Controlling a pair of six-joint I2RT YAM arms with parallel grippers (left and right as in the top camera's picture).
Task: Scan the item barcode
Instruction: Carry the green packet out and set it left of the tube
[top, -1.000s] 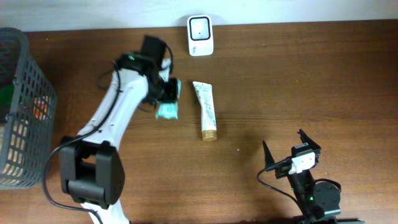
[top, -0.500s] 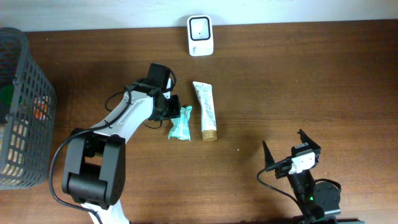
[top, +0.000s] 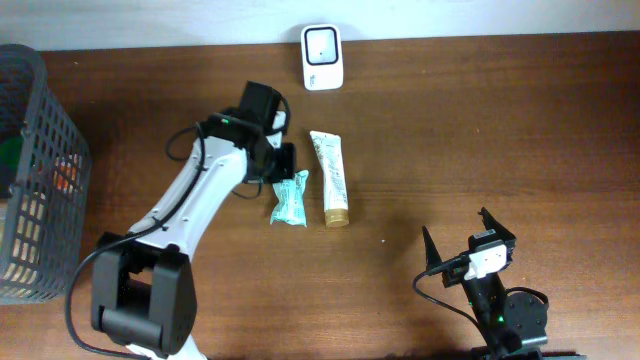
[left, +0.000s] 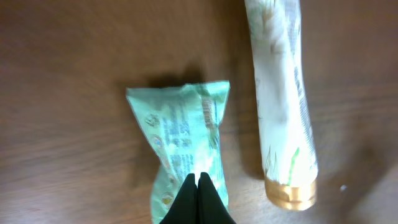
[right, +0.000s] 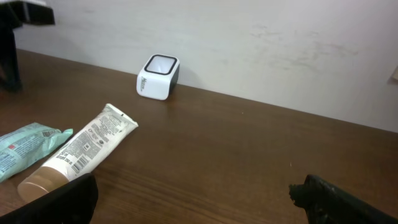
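A teal snack packet (top: 290, 200) lies flat on the wooden table, just left of a white tube with a gold cap (top: 331, 178). The white barcode scanner (top: 322, 43) stands at the table's back edge. My left gripper (top: 283, 163) hovers over the packet's back end, shut with nothing between its fingers. In the left wrist view the closed gripper (left: 199, 177) overlaps the packet (left: 183, 143), with the tube (left: 283, 93) to the right. My right gripper (top: 462, 238) rests open near the front edge, far from both items. Its view shows the right gripper (right: 193, 202), scanner (right: 157, 77), tube (right: 81, 149) and packet (right: 25, 146).
A dark mesh basket (top: 40, 70) holding more items stands at the table's left edge. A pale wall runs behind the scanner.
The left gripper carried the teal packet down beside the tube, let it go, then shut empty and drew back slightly. The right arm has not moved.
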